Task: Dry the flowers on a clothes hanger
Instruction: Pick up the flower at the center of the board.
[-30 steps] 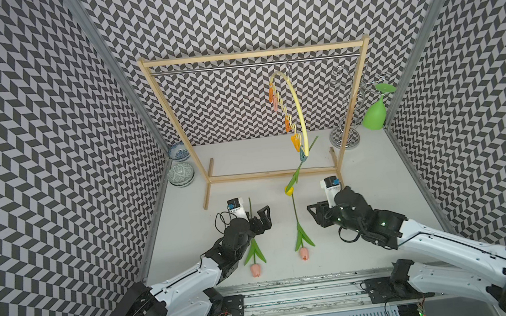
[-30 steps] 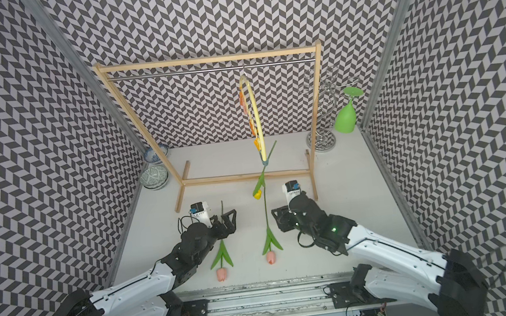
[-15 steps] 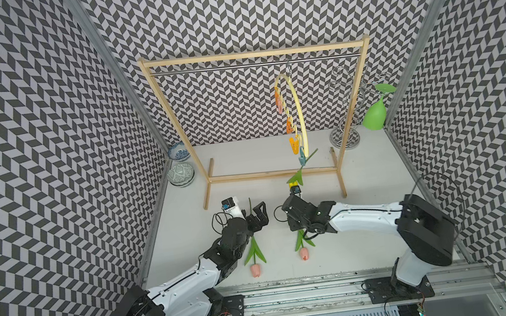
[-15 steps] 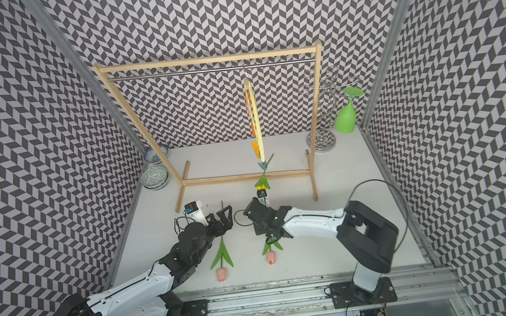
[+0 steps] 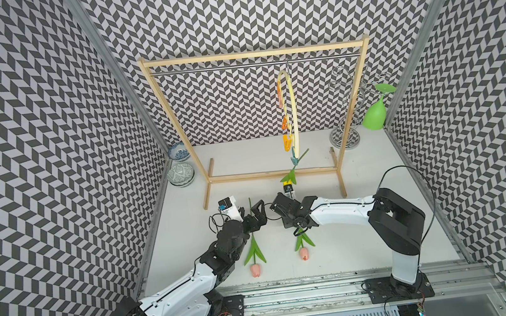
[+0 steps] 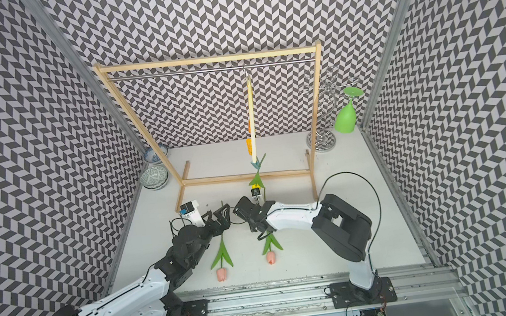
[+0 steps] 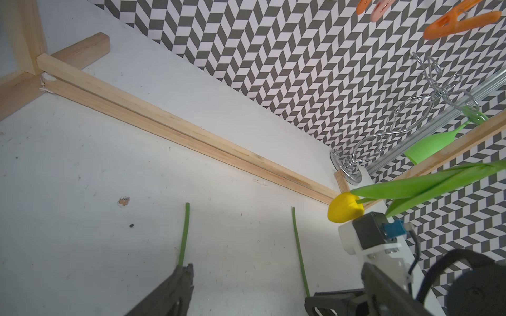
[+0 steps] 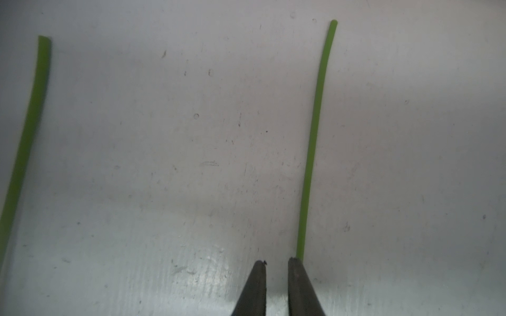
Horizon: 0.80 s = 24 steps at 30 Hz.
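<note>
Wooden rack (image 5: 252, 55) at the back of the tabletop (image 5: 348, 252). On its metal rail (image 5: 217, 68), a little right of the middle: pale yellow clothes hanger (image 5: 294, 107), hung by its hook, turned almost edge-on in both top views, orange pegs (image 5: 287, 141) along the lower bar. At the hanger's lowest end, blue-green peg (image 5: 294, 159) clamped on the stem of the yellow tulip (image 5: 287, 179); flower hanging head down just in front of the rack's base bar.

In front of the rack, flat on the tabletop: left pink tulip (image 5: 255, 269) and right pink tulip (image 5: 303, 253), near each other but apart, cut stem ends toward the base bar, heads away from it.

Left claw (image 7: 249, 284) low in front of the rack, over the left pink tulip's stem, spread wide, nothing between the fingers; in the left wrist view, that stem vanishing behind one fingertip (image 7: 180, 284).

Right claw (image 8: 276, 266) near the left claw, over the right pink tulip's stem, narrowed to a slit with bare tabletop showing through; stem running up to the tip of one finger (image 8: 297, 279) and hidden from there on, outside the slit. No hold on it visible from the right wrist view.
</note>
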Available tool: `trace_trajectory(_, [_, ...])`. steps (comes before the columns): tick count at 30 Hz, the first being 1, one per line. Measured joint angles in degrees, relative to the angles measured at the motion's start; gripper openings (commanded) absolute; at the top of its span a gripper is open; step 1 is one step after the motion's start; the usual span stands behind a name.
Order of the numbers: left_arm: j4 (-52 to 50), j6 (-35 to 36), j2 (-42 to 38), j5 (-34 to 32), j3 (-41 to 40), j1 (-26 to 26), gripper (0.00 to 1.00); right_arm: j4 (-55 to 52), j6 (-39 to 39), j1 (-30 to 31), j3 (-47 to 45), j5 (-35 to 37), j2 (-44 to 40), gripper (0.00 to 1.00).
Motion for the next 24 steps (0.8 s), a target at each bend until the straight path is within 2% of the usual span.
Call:
trace_trajectory(13, [1.8, 0.2, -0.5, 0.7, -1.4, 0.0, 0.99, 1.5, 0.9, -1.6, -2.5, 1.2, 0.9, 0.22])
trace_trajectory(24, [2.1, 0.4, -0.5, 0.9, -1.4, 0.0, 0.99, 7.2, 1.6, -1.8, -4.8, 0.2, 0.4, 0.2])
